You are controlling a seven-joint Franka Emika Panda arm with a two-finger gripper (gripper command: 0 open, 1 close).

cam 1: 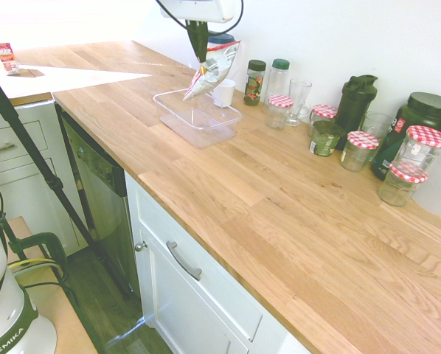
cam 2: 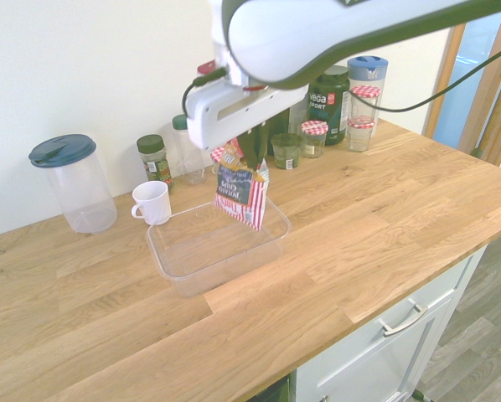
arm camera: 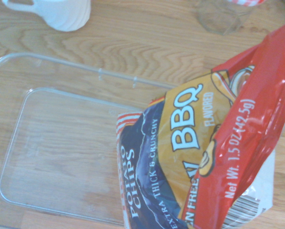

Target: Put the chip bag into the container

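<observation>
Bag hanging over the tub!
Gripper (cam 1: 198,53) jaws clamped on the crinkly red-striped BBQ chip bag's (cam 2: 244,194) top; it dangles below them, above the shallow clear plastic container (cam 2: 183,270), ready for release.

Red-striped chip bag (cam 2: 243,194); clear container (cam 2: 202,270)

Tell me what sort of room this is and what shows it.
Most likely a home kitchen. A long wooden countertop runs over white cabinets with drawer handles, and along the wall stand glass jars with red-checked lids, spice bottles and a white mug.
</observation>
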